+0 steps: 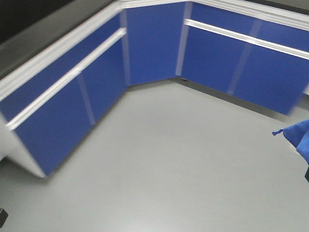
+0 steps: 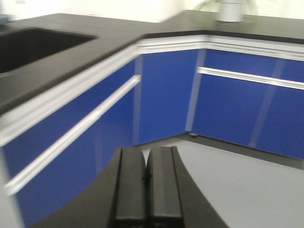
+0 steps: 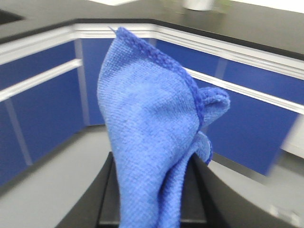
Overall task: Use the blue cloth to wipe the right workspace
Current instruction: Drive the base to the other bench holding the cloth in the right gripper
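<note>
An L-shaped run of blue cabinets (image 1: 154, 43) with white rails stands on a grey floor (image 1: 169, 169) under a black bench top (image 2: 118, 33), all of it blurred. The blue cloth (image 3: 147, 142) is off the bench, standing up in a bunched fold from the right gripper (image 3: 153, 199) — its jaws are pinched on the cloth's lower end. The left gripper (image 2: 147, 185) holds nothing — its two fingers are pressed together.

The left pincer (image 2: 147, 159) is matte black: two flat rectangular bars, curved dark flanks.
</note>
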Controlling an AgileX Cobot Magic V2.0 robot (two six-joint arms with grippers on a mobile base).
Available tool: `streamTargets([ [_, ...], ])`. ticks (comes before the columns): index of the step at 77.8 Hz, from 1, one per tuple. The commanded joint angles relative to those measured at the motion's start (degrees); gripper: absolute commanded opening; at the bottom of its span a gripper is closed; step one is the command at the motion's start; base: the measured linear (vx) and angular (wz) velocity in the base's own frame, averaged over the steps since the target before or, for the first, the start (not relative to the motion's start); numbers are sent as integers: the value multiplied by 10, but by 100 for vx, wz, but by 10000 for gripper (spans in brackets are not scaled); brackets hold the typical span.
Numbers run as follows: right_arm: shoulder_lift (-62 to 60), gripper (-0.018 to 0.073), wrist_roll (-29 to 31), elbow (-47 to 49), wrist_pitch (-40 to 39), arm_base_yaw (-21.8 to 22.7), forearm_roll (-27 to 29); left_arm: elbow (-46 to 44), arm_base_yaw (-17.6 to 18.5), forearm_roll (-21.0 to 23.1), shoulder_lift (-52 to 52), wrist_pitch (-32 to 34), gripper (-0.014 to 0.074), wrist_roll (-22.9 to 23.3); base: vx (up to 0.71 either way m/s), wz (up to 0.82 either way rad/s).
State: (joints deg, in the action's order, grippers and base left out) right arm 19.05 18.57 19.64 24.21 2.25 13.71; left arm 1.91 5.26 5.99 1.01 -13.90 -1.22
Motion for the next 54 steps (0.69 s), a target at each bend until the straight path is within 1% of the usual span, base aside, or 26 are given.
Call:
streamTargets([
  [1, 5, 0, 7, 17, -50, 3, 4, -14, -1, 3, 6, 45, -6, 0, -15, -82],
  [29, 5, 0, 7, 17, -50, 3, 4, -14, -1, 3, 6, 45, -6, 0, -14, -78],
  [54, 5, 0, 7, 17, -50, 3, 4, -14, -1, 3, 6, 45, -6, 0, -12, -60],
])
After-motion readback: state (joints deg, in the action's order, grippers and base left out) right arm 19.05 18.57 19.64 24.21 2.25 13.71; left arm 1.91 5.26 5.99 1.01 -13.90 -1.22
